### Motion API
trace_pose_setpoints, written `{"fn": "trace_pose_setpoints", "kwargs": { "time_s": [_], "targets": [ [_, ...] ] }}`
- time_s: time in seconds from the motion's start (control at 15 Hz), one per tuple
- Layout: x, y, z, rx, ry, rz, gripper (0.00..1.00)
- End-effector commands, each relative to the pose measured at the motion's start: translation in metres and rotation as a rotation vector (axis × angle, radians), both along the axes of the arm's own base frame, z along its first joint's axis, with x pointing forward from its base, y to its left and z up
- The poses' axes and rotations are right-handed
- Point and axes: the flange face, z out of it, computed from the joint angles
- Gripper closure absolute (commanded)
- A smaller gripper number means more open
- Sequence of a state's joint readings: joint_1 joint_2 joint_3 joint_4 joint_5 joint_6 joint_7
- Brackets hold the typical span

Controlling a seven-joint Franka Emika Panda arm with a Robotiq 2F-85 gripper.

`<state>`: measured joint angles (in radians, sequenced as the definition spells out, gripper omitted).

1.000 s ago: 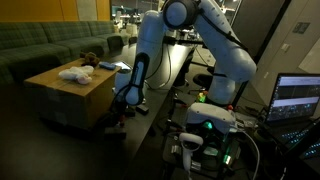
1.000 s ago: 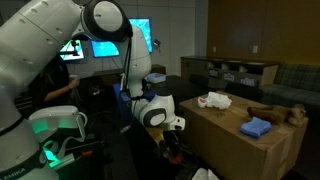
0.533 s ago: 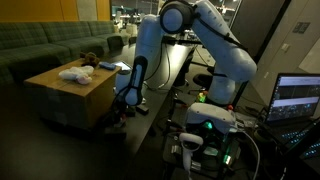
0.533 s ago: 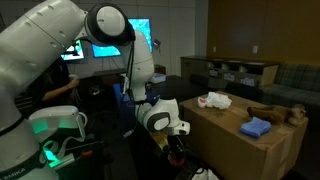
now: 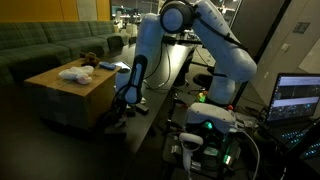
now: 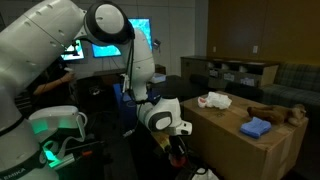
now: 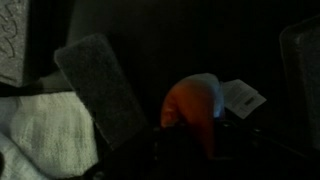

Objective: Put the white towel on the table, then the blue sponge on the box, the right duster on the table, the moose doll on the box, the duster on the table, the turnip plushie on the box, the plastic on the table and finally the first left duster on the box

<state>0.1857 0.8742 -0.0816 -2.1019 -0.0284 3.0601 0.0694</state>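
In the wrist view an orange turnip plushie (image 7: 193,103) with a white tag (image 7: 243,97) lies on the dark table, and my gripper (image 7: 190,138) is shut on its near end. A grey duster (image 7: 100,85) lies to its left, partly over the white towel (image 7: 30,125). In both exterior views the gripper (image 5: 118,112) (image 6: 177,150) hangs low beside the cardboard box (image 5: 85,100) (image 6: 235,145). On the box sit the blue sponge (image 6: 257,127) (image 5: 108,66), the brown moose doll (image 6: 275,112) (image 5: 88,60) and a crumpled white plastic (image 6: 213,100) (image 5: 70,73).
A dark block's edge (image 7: 300,60) shows at the right in the wrist view. Lit monitors (image 6: 100,45) (image 5: 295,98) stand beside the robot base (image 5: 210,125). A green sofa (image 5: 45,45) runs behind the box.
The jaws have closed in from wide open onto the orange plushie. The wrist sank slightly toward the table beside the box.
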Motion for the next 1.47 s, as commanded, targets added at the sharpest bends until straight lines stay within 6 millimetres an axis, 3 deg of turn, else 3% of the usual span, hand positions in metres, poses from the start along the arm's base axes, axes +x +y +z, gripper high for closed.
{"fn": "trace_pose_setpoints", "kwargs": {
  "time_s": [0.0, 0.27, 0.67, 1.0, 1.4],
  "targets": [
    [-0.008, -0.008, 0.022, 0.006, 0.073, 0.026, 0.91],
    [-0.017, -0.022, 0.045, 0.015, 0.173, 0.056, 0.89],
    [-0.029, -0.055, 0.1, 0.026, 0.241, 0.062, 0.9],
    [-0.028, -0.081, 0.166, 0.031, 0.263, 0.048, 0.9],
    [-0.002, -0.09, 0.255, 0.002, 0.152, 0.011, 0.9]
  ]
}}
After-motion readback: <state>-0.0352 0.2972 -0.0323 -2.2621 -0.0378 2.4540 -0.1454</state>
